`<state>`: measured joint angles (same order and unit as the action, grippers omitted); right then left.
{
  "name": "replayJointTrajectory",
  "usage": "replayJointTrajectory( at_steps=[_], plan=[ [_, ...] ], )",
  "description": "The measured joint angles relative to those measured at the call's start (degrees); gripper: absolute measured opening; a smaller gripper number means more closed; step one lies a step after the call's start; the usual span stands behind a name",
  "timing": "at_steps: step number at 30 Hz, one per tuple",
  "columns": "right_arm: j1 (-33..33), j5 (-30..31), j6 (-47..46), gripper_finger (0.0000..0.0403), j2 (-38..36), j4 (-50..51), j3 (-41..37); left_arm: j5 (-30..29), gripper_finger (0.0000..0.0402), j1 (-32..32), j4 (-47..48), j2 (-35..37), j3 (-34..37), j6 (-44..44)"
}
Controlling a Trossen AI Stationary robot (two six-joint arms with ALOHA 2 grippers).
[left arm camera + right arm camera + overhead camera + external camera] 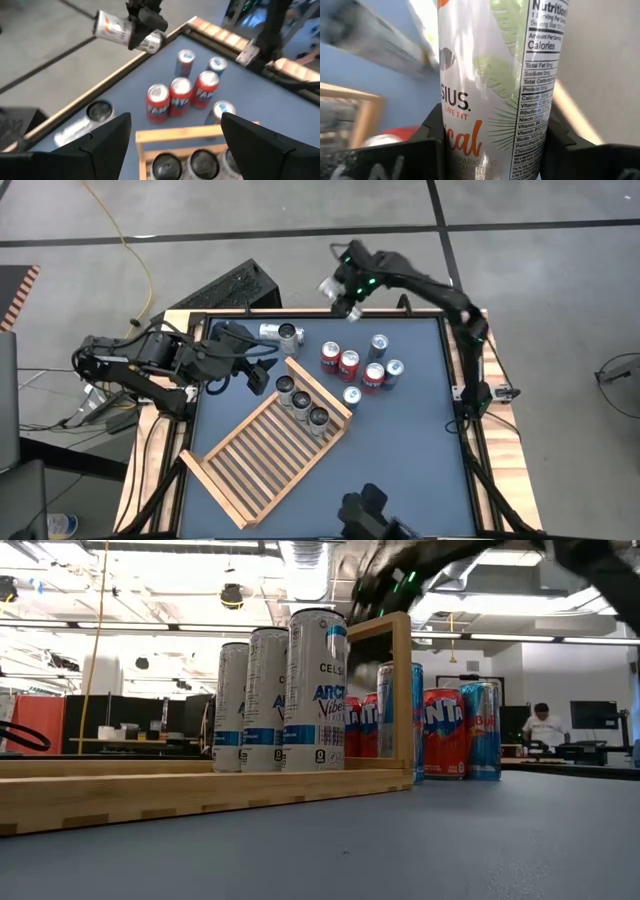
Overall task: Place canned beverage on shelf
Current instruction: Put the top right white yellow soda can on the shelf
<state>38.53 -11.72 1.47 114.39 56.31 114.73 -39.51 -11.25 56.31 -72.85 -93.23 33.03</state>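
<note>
A slim white can [490, 85] is gripped across its middle by the right fingers [343, 298], aloft over the worktop's [420, 470] 12 o'clock edge. It is judged rigid, smooth, slippery and dentable; the mid-body hold suits. The shelf [265, 450] lies at 7 o'clock. The left fingers [175, 142] stand open, empty, above it.

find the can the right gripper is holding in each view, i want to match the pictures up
High view: the held can sits at the right gripper, past the table's far edge.
Low view: I cannot make it out; only the arm shows at the top.
Left wrist view: it hangs sideways in the gripper, upper left.
Right wrist view: it fills the frame between the fingers.
Shared landmark: the red cans.
</note>
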Motion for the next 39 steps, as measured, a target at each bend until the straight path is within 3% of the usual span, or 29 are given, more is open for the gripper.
replayJointTrajectory(
  at_steps=[7,13,18,24,30,36,39],
  plan=[
    [-4.6,-0.1,0.2,0.017,-12.1,-1.0,0.0,2.6,0.0297,0.2,-11.6,1.1,0.0,-9.2],
    [-13.5,-0.2,-2.9,0.017,-19.5,-7.7,0.0,9.8,0.0297,1.5,-22.8,1.2,0.0,-16.3],
    [-22.3,5.0,-4.0,0.017,-24.1,-10.6,0.0,10.3,0.0297,1.7,-31.8,1.2,0.0,-22.2],
    [-33.3,11.2,-5.5,0.017,-26.3,-19.0,0.0,11.2,0.0297,2.4,-38.7,1.0,0.0,-28.7],
    [-40.3,14.8,-4.4,0.017,-27.9,-24.4,0.2,17.4,0.0297,4.1,-48.1,0.5,4.7,-31.7],
    [-43.2,18.1,-4.3,0.017,-26.1,-23.1,0.0,31.7,0.0297,7.1,-64.9,0.6,9.3,-29.3],
    [-44.4,19.5,-3.7,0.017,-25.0,-23.7,0.0,32.8,0.0297,8.1,-64.6,0.8,9.9,-27.9]
  ],
)
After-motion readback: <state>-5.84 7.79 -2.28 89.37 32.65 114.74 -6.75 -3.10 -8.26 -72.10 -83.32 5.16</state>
